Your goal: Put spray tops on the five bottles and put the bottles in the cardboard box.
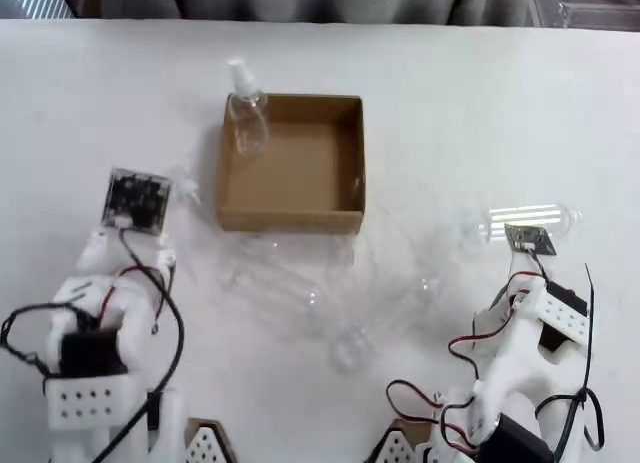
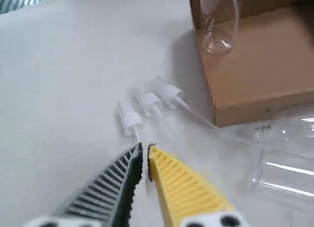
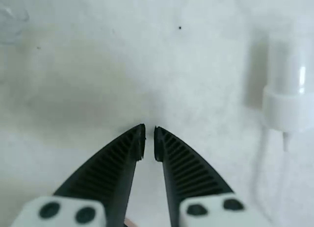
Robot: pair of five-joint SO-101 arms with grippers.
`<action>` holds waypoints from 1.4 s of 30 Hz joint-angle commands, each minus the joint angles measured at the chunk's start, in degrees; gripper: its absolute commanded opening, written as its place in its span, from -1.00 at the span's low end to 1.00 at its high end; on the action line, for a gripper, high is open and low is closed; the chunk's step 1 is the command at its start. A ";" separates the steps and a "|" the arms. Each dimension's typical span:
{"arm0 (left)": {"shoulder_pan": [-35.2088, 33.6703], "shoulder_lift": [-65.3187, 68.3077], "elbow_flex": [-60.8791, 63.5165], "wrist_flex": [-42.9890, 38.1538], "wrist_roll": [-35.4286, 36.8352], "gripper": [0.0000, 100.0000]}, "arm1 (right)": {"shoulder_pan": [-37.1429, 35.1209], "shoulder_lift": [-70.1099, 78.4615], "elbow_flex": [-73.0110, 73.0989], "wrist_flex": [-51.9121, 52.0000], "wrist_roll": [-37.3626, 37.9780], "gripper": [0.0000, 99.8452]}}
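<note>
The cardboard box [image 1: 290, 163] stands open-topped at the table's middle. One clear bottle with a white spray top [image 1: 245, 108] leans in its far left corner; its base [image 2: 218, 26] is seen in the left wrist view. Several bare clear bottles [image 1: 300, 288] lie in front of the box, and another [image 1: 528, 221] lies by the right arm. Three loose spray tops [image 2: 149, 103] lie just beyond my left gripper [image 2: 145, 148], which is shut on nothing. My right gripper [image 3: 149, 134] is shut and empty above bare table, with a spray top [image 3: 287, 99] lying off to one side.
The white table [image 1: 480, 103] has free room behind and to the right of the box. A clear plastic container [image 1: 590, 8] stands at the far right edge. Cables hang loose around both arm bases.
</note>
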 commanded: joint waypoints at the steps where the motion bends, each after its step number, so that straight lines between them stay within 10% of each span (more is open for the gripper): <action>1: 5.14 6.73 -6.68 1.32 -5.27 -0.81 | -0.40 -0.04 -0.18 -0.75 -0.62 -0.97; 10: 14.55 6.99 -6.95 5.19 -19.16 -0.62 | -0.40 0.13 -0.09 -1.89 -0.62 -0.97; 19: 26.95 7.08 -6.95 25.23 -47.65 -0.62 | -0.57 0.13 0.00 -1.89 -0.62 -0.97; 42: 42.15 10.95 -8.26 14.77 -50.20 -0.61 | -0.57 0.13 0.00 -1.98 -0.62 -0.97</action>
